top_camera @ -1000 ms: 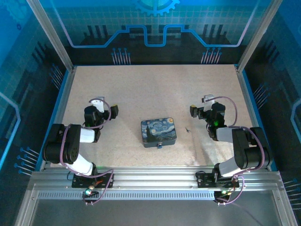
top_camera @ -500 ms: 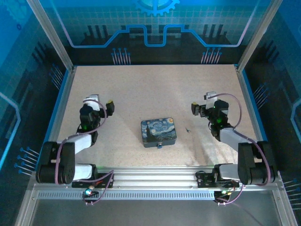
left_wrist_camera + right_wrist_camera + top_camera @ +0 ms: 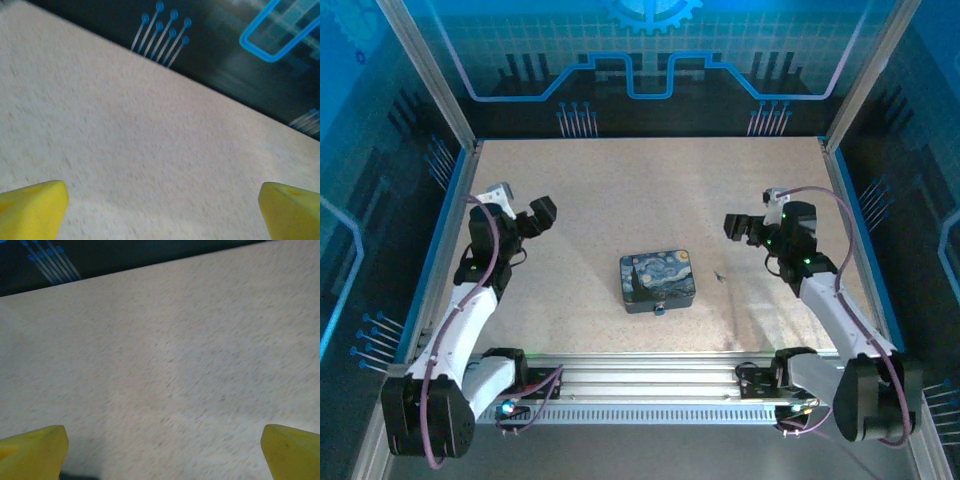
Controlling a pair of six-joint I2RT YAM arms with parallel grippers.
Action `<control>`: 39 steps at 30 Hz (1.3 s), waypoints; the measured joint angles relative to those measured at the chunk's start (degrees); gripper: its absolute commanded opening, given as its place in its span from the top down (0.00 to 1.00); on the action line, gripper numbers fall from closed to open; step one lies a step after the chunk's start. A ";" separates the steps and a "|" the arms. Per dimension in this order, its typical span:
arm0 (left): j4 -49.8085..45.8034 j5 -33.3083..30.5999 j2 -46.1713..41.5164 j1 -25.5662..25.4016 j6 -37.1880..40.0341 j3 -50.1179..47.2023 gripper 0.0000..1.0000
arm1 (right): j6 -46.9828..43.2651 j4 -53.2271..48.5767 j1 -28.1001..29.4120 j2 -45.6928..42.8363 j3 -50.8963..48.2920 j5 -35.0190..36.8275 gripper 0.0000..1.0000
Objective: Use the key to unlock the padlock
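Item 1. The padlock [image 3: 660, 309]: we record a tiny bluish-dark piece against the front wall of the tin box [image 3: 657, 278], on the side facing the near edge of the table [image 3: 620, 190]. It is too small for us to tell how its shackle stands.

Item 2. The key [image 3: 719, 276]: a thin dark speck lying flat on the bare surface, just beside the right side of the tin but apart from it. Nothing touches it.

Item 3. The tin box: a rectangular Starry Night tin in blue and yellow, lid up, about midway between the left and right edges and somewhat closer to the near edge than to the far one.

Item 4. The right gripper [image 3: 742, 230]: we find it raised near the right edge, well apart from the key, with its jaws spread wide and nothing between them. Its wrist camera shows yellow fingertips [image 3: 32, 450] at the two lower corners over speckled tabletop.

Item 5. The left gripper [image 3: 533, 220]: it is near the left edge, well apart from the tin, its jaws likewise spread and empty. Its yellow fingertips [image 3: 30, 210] frame bare table running to the far edge.
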 measured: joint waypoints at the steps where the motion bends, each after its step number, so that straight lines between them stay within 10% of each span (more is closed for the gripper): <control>1: -2.19 0.96 -0.42 -0.35 -1.25 0.00 0.01 | 0.94 -1.33 0.52 -0.90 0.00 -0.92 0.00; 17: -14.21 10.34 -2.01 -21.03 -16.61 -3.65 0.04 | 11.98 -13.77 14.56 -1.81 -0.02 -9.51 0.00; 39: -0.39 16.35 13.99 -32.02 -25.16 -7.76 0.10 | 16.26 -11.02 23.91 8.72 -1.68 -9.70 0.00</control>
